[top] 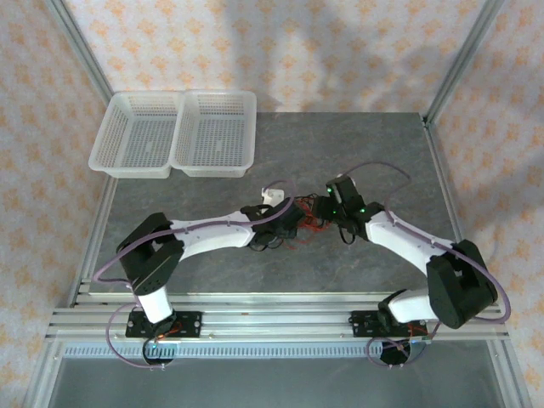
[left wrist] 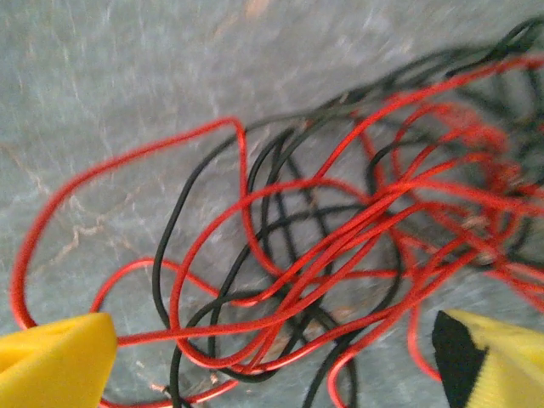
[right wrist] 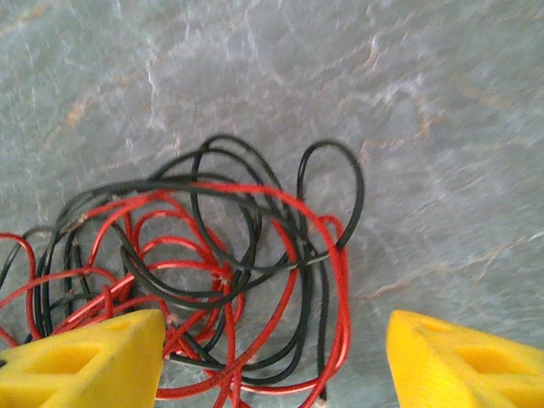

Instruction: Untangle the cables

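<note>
Grey desk [top: 357,153] carried the cables [left wrist: 340,246] knotted between my arms; left hand [left wrist: 272,365] and right hand [right wrist: 276,361] both gaped wide and empty, the tangle just beneath each.

You have red wires [left wrist: 357,234] and black wires [right wrist: 330,144] on a grey, white-veined table [right wrist: 255,68]; your fingertips [right wrist: 85,357] are yellow, the baskets [top: 212,132] white, the walls [top: 280,42] cream with orange flowers.

The top camera looked down from behind over the whole grey marbled surface [top: 382,153], while both wrist cameras faced down close above one tangle of thin red and black wires [left wrist: 340,246].
</note>
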